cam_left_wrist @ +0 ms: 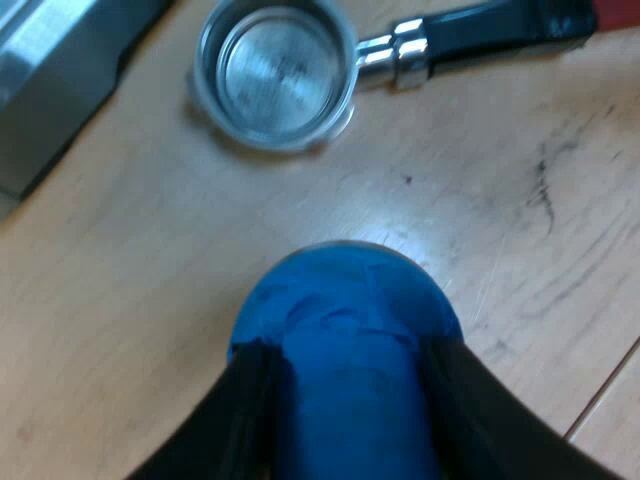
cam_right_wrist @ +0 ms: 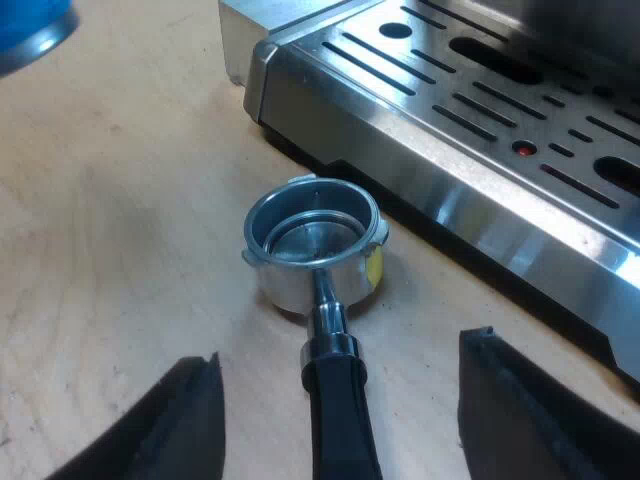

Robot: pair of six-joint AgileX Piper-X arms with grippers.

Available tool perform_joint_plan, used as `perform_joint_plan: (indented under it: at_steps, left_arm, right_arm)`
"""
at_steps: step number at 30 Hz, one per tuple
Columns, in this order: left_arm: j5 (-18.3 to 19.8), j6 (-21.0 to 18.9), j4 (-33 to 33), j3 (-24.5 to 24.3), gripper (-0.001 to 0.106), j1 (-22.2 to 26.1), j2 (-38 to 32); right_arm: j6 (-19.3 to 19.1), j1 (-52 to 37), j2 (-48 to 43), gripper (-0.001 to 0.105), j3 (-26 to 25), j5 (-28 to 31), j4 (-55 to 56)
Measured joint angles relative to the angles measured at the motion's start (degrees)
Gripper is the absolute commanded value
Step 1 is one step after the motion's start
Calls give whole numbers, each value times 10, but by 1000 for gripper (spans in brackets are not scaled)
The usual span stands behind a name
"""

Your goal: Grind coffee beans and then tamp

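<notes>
Left end effector (cam_left_wrist: 345, 385) gripping blue tamper (cam_left_wrist: 345, 300), above desk (cam_left_wrist: 130, 300). Right end effector (cam_right_wrist: 340, 350) spread wide astride handle (cam_right_wrist: 335, 420) of metal holder (cam_right_wrist: 315, 250); handle axis points straight at it. Holder loose on desk beside espresso machine (cam_right_wrist: 450, 130), empty. Right arm nearer.

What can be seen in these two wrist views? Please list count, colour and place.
metal holder: one, silver with dark handle ending in red, loose on the table beside the machine, basket empty
tamper: one, blue, held close to the holder
espresso machine: one, steel, slotted tray next to the holder
table: one, light wood, under everything
left gripper: one, black, shut on the tamper
right gripper: one, black, open, fingers either side of the holder's handle
</notes>
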Motion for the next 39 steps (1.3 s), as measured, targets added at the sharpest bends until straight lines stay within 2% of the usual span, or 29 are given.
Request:
perform_joint_plan:
  at_steps: [6, 11, 24, 34, 39]
  left_arm:
    - [0, 3, 0, -53, 1, 0, 58]
    - [-2, 4, -1, -78, 1, 0, 102]
    - [-5, 28, -26, -85, 1, 0, 172]
    - [5, 29, -57, -85, 1, 0, 208]
    - [6, 29, -73, -85, 1, 0, 216]
  right_arm:
    - [0, 0, 0, 54, 0, 1, 0]
    - [0, 0, 0, 54, 0, 1, 0]
    - [-7, 0, 0, 54, 0, 1, 0]
    - [-30, 0, 0, 54, 0, 1, 0]
    - [-30, 0, 0, 54, 0, 1, 0]
